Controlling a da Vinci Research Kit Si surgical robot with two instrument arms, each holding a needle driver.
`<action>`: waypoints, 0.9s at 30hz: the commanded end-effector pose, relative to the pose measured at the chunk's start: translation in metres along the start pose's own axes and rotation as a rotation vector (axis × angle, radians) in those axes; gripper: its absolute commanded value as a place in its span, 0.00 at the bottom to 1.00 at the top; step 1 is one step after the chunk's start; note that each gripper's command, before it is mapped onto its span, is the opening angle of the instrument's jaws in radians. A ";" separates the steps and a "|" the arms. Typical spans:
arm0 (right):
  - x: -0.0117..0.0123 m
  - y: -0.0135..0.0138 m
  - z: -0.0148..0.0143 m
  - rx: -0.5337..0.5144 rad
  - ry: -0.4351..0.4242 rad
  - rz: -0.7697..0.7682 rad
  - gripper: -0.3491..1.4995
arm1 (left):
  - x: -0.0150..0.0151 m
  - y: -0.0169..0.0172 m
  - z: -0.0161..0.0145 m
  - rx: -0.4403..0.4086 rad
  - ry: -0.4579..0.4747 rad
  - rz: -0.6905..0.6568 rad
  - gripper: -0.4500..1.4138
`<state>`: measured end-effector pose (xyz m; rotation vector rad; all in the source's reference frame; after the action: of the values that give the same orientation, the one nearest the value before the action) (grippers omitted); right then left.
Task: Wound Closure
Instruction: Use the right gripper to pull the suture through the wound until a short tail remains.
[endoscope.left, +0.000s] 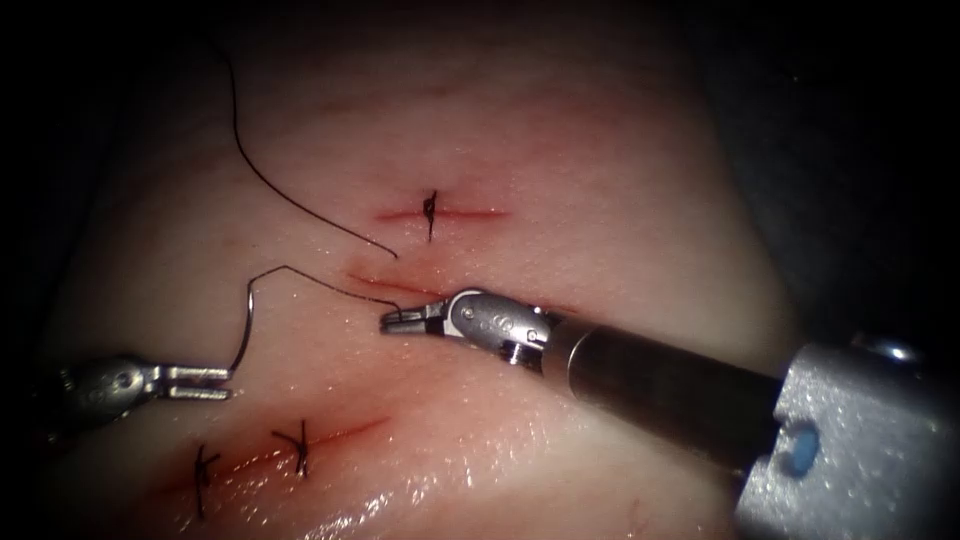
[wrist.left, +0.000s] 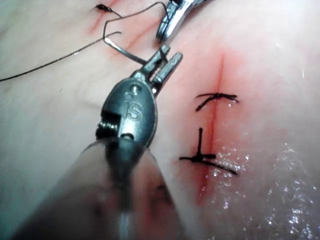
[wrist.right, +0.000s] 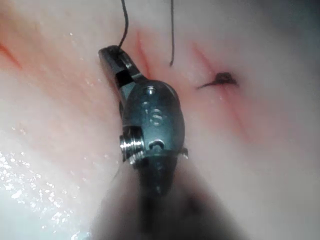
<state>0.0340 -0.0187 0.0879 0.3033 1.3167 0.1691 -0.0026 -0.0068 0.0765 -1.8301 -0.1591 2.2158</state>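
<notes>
Both tools read "IS": left tool (endoscope.left: 205, 381) grips needle (endoscope.left: 243, 330), right tool (endoscope.left: 400, 321) thread (endoscope.left: 320, 282).

I am looking down through the endoscope from above and in front at the tissue (endoscope.left: 560, 130), with both tools coming in from the sides. My two wrist views are riding very close along each shaft, facing the jaws. All three are sharing the middle cut (endoscope.left: 400, 283) and thread (endoscope.left: 300, 200).

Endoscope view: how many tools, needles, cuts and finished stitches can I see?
End effectors: 2; left end effector holds needle's end, right end effector holds thread
Needle: 1, outside tissue
Cuts: 3
Stitches: 3
Total: 9
</notes>
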 end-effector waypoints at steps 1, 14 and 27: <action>-0.0001 -0.0001 0.0007 0.016 0.003 0.013 0.00 | -0.0007 -0.0003 0.0006 0.003 0.003 0.000 0.00; 0.0049 -0.0086 0.0003 0.140 0.033 0.053 0.00 | -0.0058 -0.0014 0.0009 0.086 -0.047 0.001 0.00; 0.0092 -0.0103 0.0024 0.138 0.095 -0.002 0.34 | -0.0052 -0.0018 0.0004 0.076 -0.039 -0.010 0.00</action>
<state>0.0373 -0.0266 0.0760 0.4044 1.4212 0.1085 -0.0012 -0.0063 0.0812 -1.7433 -0.0915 2.2167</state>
